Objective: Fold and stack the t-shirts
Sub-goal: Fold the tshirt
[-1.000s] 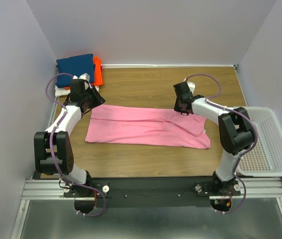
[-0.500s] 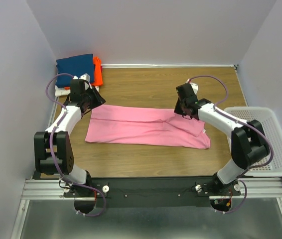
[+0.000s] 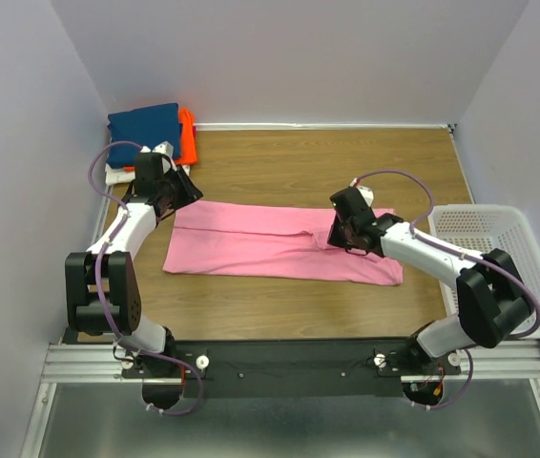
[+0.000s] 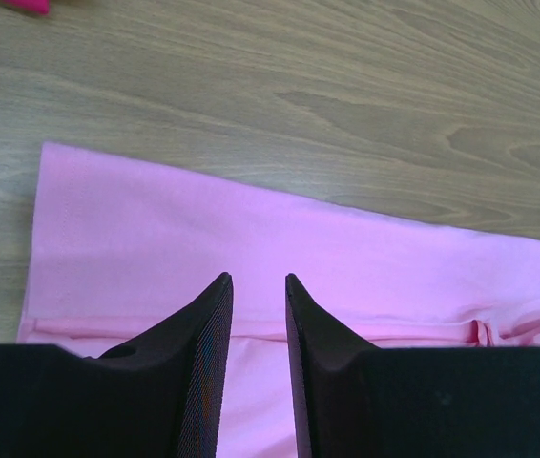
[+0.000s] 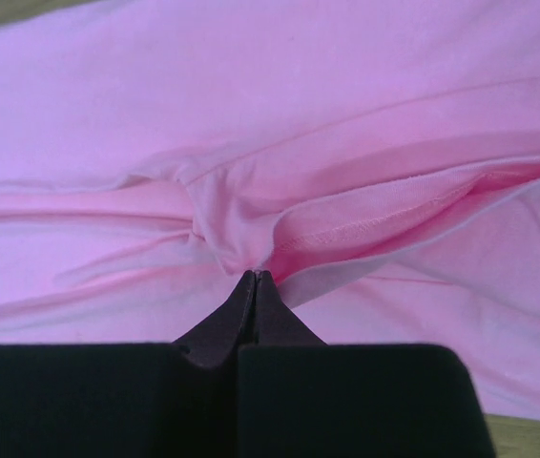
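Right jaws pinch a fold of the pink t-shirt (image 3: 251, 243); left jaws hover narrowly parted over its left end.

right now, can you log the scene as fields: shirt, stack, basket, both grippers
pink t-shirt: laid out as a long strip, bunched near its right end
folded stack: navy on top, orange beneath, far left corner
basket: white mesh, at the right edge
left gripper: open, over the shirt's left end
right gripper: shut on a pinch of the pink t-shirt
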Controlling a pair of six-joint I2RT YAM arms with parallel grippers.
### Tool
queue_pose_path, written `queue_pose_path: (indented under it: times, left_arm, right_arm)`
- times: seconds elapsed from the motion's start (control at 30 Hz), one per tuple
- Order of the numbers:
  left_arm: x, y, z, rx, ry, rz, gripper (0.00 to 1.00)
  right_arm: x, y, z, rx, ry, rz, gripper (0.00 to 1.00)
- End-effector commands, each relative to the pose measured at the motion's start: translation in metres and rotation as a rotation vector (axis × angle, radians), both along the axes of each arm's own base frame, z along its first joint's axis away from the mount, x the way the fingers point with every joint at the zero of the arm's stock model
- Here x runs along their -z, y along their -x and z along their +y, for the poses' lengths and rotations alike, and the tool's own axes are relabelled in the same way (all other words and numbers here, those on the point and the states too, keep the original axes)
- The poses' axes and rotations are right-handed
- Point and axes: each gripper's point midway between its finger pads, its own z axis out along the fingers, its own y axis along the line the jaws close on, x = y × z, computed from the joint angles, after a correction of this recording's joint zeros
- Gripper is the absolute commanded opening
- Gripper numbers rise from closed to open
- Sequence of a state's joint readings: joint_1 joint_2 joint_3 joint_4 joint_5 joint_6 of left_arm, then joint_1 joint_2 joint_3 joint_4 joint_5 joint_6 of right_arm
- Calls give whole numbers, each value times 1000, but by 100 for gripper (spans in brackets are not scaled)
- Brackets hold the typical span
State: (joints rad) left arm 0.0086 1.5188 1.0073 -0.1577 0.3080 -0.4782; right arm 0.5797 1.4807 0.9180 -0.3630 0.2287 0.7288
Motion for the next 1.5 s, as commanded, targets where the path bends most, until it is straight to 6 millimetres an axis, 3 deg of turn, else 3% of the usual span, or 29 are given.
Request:
queue_pose_path:
  times: [0.0,0.03,0.4,0.57,0.7,0.8,0.97,1.1,1.23,1.27,1.47]
  left_arm:
    - [-6,2,-6,35,3,-29,36]
    - [-6,4,-17,64,5,-30,36]
    - [-5,6,-20,74,3,-25,36]
    - [-4,6,-23,84,4,-24,36]
    - [-5,7,-25,89,6,-24,36]
    - [-5,7,-26,92,4,-26,36]
    - [-8,8,-34,121,6,-35,36]
    - [-10,13,-61,213,0,-47,38]
    - [-5,31,-112,369,-14,-33,39]
    - [-2,41,-134,433,-16,-27,39]
    - [3,69,-196,623,-2,-10,40]
  right_arm:
    - [8,18,9,13,-24,40,1]
    - [10,20,14,6,-23,42,1]
    - [13,18,35,4,-33,50,1]
    - [21,20,39,-1,-24,69,15]
    - [9,16,41,-8,-30,36,30]
    - [-11,8,37,-11,-27,-30,45]
    - [-31,-1,1,66,57,-69,49]
    - [-30,-6,-41,142,155,-58,49]
    - [-17,-7,-83,219,199,-8,49]
    - [-15,-9,-96,252,203,3,49]
    - [2,-15,-123,292,256,60,50]
